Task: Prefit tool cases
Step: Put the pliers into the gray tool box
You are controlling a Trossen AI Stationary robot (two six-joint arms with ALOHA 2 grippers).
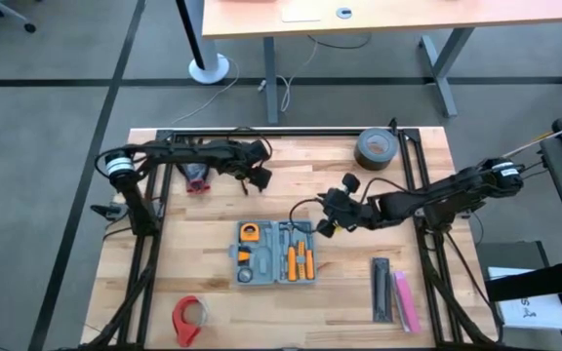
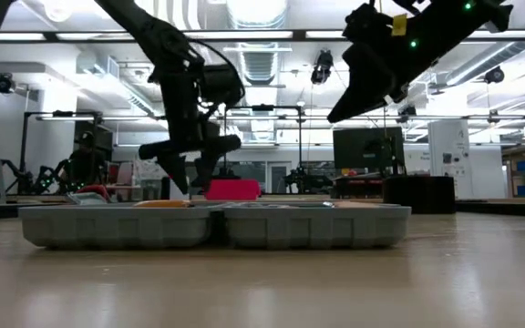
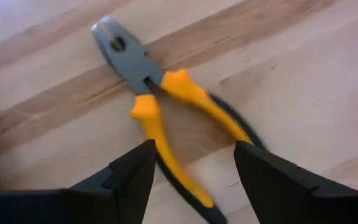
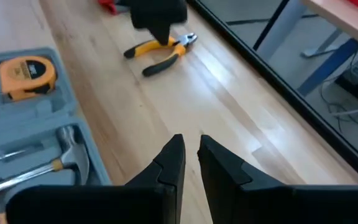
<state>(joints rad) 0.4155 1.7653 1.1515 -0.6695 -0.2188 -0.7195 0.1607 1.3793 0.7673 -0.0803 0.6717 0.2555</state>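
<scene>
Lying open on pale wood table (image 1: 193, 253), tool case (image 1: 277, 253), left hand (image 1: 258, 176) wide, right hand (image 1: 326, 228) narrow

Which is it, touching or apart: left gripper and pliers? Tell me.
Apart. The left wrist view shows the left gripper open above the pliers, fingers clear of the handles.

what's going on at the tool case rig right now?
The tool case lies open mid-table with a tape measure, hammer and screwdrivers in its tray. The left gripper hangs open right over yellow-handled pliers lying on the wood at the back of the table, not holding them. The right gripper is shut and empty, hovering beside the case.
</scene>
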